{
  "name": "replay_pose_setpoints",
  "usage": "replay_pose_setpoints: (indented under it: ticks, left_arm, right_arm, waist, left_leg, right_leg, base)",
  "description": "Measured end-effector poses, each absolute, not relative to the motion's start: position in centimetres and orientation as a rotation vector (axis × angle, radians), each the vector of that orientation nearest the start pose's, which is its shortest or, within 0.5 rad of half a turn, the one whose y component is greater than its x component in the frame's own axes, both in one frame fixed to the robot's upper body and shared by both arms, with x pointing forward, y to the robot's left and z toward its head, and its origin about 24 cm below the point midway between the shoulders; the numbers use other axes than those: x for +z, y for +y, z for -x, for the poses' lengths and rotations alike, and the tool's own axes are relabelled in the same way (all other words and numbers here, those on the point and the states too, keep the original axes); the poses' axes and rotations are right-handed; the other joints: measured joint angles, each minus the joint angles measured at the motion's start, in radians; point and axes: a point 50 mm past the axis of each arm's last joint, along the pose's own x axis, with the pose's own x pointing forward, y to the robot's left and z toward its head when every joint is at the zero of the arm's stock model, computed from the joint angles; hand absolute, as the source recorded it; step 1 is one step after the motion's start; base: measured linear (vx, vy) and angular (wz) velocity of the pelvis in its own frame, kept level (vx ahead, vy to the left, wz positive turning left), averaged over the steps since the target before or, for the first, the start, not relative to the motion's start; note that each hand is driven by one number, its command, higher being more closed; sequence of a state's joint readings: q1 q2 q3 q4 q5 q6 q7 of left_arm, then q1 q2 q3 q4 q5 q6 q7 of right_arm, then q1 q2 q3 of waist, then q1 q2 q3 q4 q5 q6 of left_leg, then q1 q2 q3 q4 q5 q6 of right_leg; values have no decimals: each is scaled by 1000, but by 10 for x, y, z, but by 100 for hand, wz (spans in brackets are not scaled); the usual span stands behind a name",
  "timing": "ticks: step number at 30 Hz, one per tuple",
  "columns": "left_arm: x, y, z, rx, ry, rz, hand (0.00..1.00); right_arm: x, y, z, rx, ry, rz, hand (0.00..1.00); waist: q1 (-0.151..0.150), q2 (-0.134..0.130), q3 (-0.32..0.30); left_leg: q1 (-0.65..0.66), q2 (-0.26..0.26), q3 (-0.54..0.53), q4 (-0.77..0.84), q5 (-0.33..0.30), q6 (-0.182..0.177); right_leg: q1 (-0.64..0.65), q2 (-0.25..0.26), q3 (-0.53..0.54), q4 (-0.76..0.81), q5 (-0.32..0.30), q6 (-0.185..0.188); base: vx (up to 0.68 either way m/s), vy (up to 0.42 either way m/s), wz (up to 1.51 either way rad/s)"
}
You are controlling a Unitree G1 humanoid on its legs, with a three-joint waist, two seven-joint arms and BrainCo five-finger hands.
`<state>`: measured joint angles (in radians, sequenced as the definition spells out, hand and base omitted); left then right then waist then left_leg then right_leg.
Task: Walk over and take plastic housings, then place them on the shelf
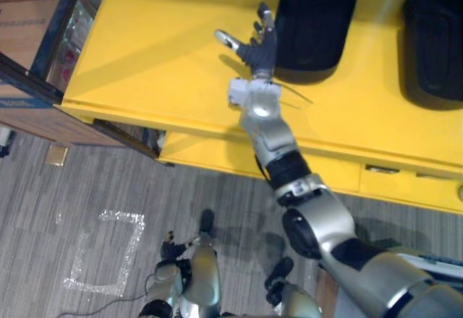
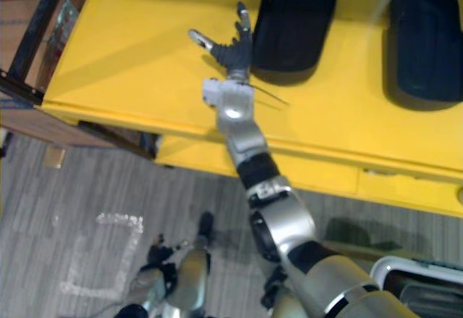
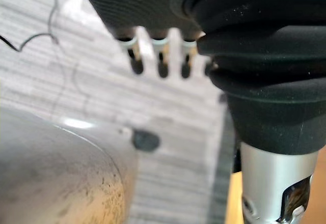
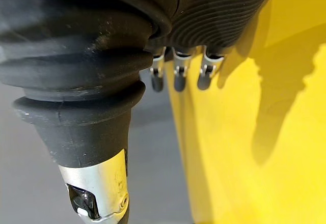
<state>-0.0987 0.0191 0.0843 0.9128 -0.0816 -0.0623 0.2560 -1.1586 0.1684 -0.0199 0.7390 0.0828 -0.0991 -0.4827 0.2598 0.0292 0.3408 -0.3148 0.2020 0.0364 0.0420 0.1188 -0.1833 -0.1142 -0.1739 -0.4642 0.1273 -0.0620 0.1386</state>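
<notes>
Yellow table [image 1: 166,58] is within reach, so I judge the walk-over done and the reach-to-grasp step in hand. Right hand [image 1: 258,43] is over the tabletop at upper centre, fingers spread and holding nothing, just beside the near black housing [image 1: 315,18]. Second housing [image 1: 434,40] lies at upper right, well apart. Left hand [image 3: 162,70] hangs over the floor, relaxed and empty. Next I need to shift the right hand onto the near housing, close round its edge and lift. Dark rack [image 1: 29,79] at upper left may be the shelf.

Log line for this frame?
phase: reach | right hand: open, beside left black plastic housing on yellow table | left hand: open, low, empty | right black plastic housing: untouched
</notes>
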Motion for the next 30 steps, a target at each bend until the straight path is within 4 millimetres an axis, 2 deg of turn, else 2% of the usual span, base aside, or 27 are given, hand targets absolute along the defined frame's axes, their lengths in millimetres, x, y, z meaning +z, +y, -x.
replay_pose_setpoints:
  ticks: [3,13,16,18,20,21,23,27,28,30]
  left_arm:
    - [-117,175,-195,315,751,-31,0]
    - [-114,166,-199,247,738,-69,0]
    - [-114,165,-199,245,736,-69,0]
    - [-113,165,-200,243,732,-68,0]
    - [-114,166,-198,244,734,-70,0]
    - [-114,166,-197,244,735,-73,0]
    - [-115,167,-193,236,740,-77,0]
    - [-121,168,-187,225,775,-87,0]
    - [-125,168,-180,227,801,-88,0]
    - [-130,168,-171,232,830,-87,0]
  right_arm:
    - [241,-18,-386,-63,-369,-198,0]
    - [241,-16,-385,-54,-362,-188,0]
    - [240,-1,-380,21,-377,-137,0]
    - [236,13,-371,124,-410,-78,0]
    - [227,42,-352,312,-457,38,0]
    - [226,49,-347,366,-460,47,0]
    - [224,75,-325,579,-493,75,0]
    - [237,98,-288,837,-584,22,0]
    - [242,101,-278,896,-607,-12,0]
    - [252,100,-268,954,-646,-88,0]
  waist:
    - [-4,0,0]
    - [-13,0,0]
    - [-25,0,0]
    - [-29,0,0]
    - [-32,0,0]
    - [-32,0,0]
    - [-42,3,-2]
    - [-68,6,-21]
    - [-84,9,-47]
    - [-96,17,-65]
  left_leg:
    - [1,0,0,0,0,0]
    - [2,0,0,-1,4,-2]
    - [2,4,2,-4,5,-1]
    - [2,8,4,-4,5,-2]
    - [15,15,15,-10,8,-7]
    - [22,17,22,-13,8,-7]
    - [41,19,41,-19,8,-7]
    - [72,23,82,-37,8,-7]
    - [75,23,90,-39,8,-7]
    - [115,25,119,-53,8,-7]
  right_leg:
    - [1,0,0,-1,0,0]
    - [9,6,1,-20,13,-2]
    - [9,13,4,-31,21,-5]
    - [8,16,7,-35,22,-6]
    - [9,20,20,-35,22,-6]
    - [9,21,26,-35,22,-6]
    - [11,20,45,-35,24,-8]
    - [12,22,81,-48,39,-10]
    - [14,23,88,-64,48,-9]
    - [30,23,113,-72,54,-7]
  base:
    - [0,0,0]
    - [0,0,0]
    - [-7,7,-4]
    - [-6,7,-7]
    - [2,9,-14]
    - [4,5,-25]
    - [1,10,-23]
    - [-7,18,-25]
    - [8,18,-26]
    - [30,9,-32]
